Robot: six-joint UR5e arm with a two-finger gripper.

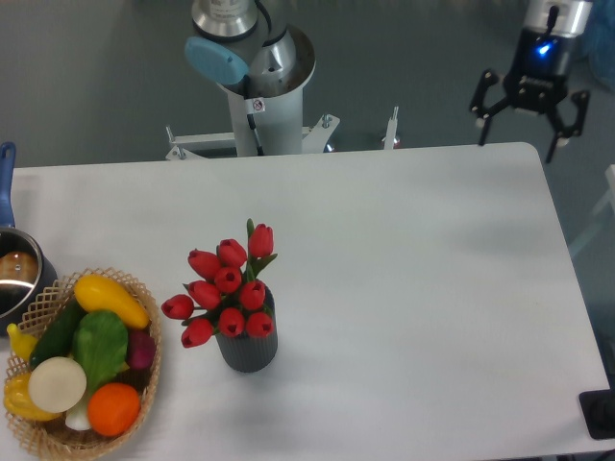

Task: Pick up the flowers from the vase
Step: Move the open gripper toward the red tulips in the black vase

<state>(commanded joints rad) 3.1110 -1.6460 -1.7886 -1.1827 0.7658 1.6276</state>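
Note:
The flowers (227,287), a bunch of red tulip buds with green leaves, stand upright in the vase (249,347), a small dark grey ribbed cylinder left of the table's middle. My gripper (519,130) hangs open over the table's far right corner, fingers spread and pointing down, nothing between them. It is far to the right of the flowers and behind them.
A wicker basket (144,384) of fruit and vegetables sits at the front left, close to the vase. A steel pot (17,279) with a blue handle is at the left edge. The robot base (259,86) stands behind the white table (432,288).

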